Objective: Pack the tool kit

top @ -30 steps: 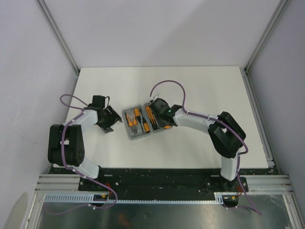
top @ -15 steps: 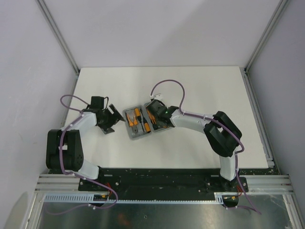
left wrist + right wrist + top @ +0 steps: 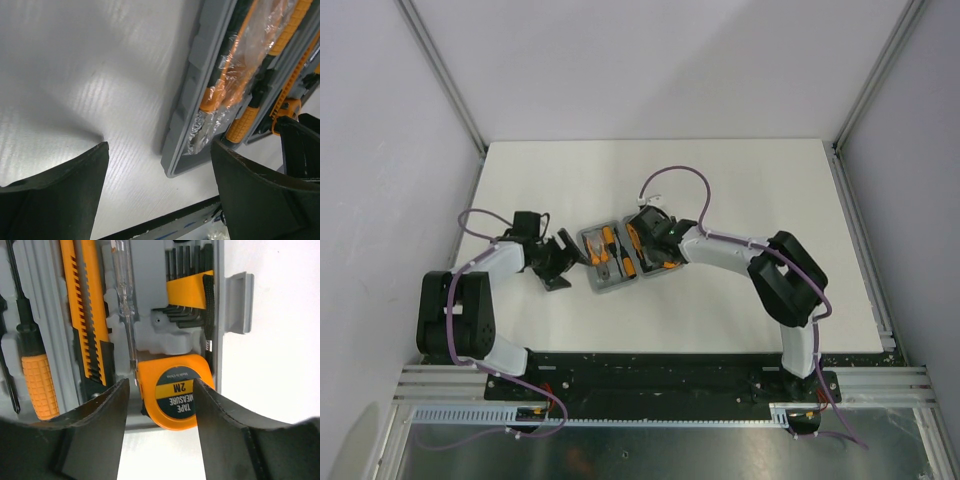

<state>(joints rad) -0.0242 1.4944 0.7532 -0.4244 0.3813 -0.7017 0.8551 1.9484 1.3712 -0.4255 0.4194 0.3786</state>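
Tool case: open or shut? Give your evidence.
Open. The tool case lies spread flat, its tape measure, knife and hex keys exposed in moulded slots.

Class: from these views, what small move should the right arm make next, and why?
Probably lift the right gripper straight up: its fingers stand open either side of the tape measure, which seems seated in its slot in the grey case.

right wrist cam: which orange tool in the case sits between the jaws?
The tape measure: round, labelled 2M, against the latch-side wall of the case. The knife and the screwdriver are long and lie further left.
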